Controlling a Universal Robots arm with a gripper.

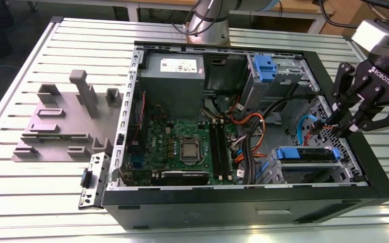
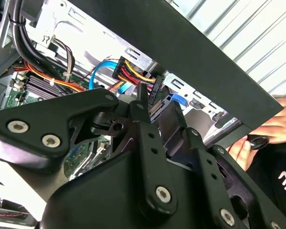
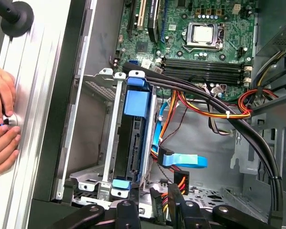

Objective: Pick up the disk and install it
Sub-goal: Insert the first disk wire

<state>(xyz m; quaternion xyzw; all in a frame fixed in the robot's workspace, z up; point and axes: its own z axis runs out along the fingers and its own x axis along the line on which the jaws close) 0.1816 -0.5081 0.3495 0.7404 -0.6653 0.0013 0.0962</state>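
Gripper: the black multi-link robot gripper [image 1: 348,126] hangs over the edge of the open black computer case [image 1: 356,195] on the exterior view's right, fingertips dipped just inside the case wall near a bundle of red, yellow and orange cables [image 1: 248,126]. In the second wrist view its fingers [image 2: 142,102] reach towards a black connector with red and yellow wires [image 2: 133,74]; whether they are apart or together I cannot tell.

Disk: the flat drive with blue plastic side rails [image 3: 133,138] sits in the grey metal drive cage [image 3: 109,143] in the case's corner nearest the gripper, a blue rail showing at each end; in the exterior view it is the blue-trimmed block [image 1: 307,154].

Case: it lies open on the slatted silver aluminium table [image 1: 39,202], green motherboard [image 1: 181,147] across its middle.

Fixture: a grey plastic jig with upright posts [image 1: 66,121] stands on the table to the left of the case in the exterior view.

Hands: a person's hands [image 3: 1,119] rest on the table's slats beside the case wall.
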